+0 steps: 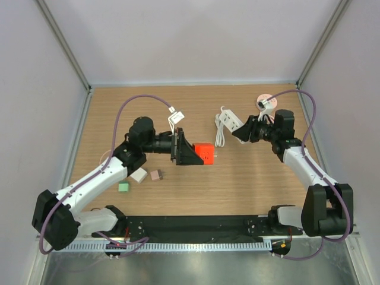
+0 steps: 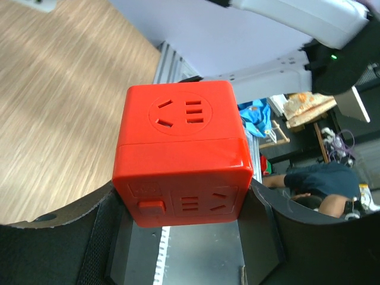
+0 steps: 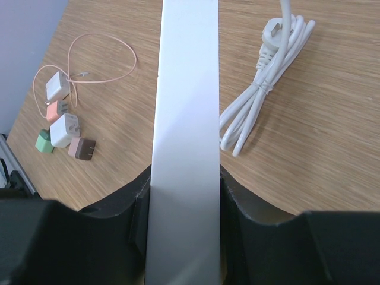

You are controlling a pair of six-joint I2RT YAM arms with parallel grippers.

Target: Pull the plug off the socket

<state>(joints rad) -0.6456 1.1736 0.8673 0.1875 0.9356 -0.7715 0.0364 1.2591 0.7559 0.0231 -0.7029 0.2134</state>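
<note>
From overhead, my left tool [image 1: 191, 152] is clamped on the red cube [image 2: 183, 154], one finger pressing each side. My right tool [image 1: 244, 132] is closed tight on the white power strip [image 3: 187, 119]. The cube lies to the left of the strip and a little nearer to me, well apart from it, with bare desk [image 1: 148, 113] showing between them. What look like short pins stick out of the cube's right face, toward the right arm. The strip's long axis runs diagonally, from the right tool out toward the far left.

I judge the cube to be the plug and the strip the socket. As they lie, the two look parted, so the next move turns on keeping that gap open along the pin direction, left arm drawing left.

Only the overhead view shows the gap. The left wrist camera gives me the cube's faces close up, with their slot patterns and a small button, but no strip. The right wrist camera shows the strip as a plain white band running up between the fingers. Below it on the desk are the bundled white cord [image 3: 261, 89] and a cluster of small chargers [image 3: 62, 127].
</note>
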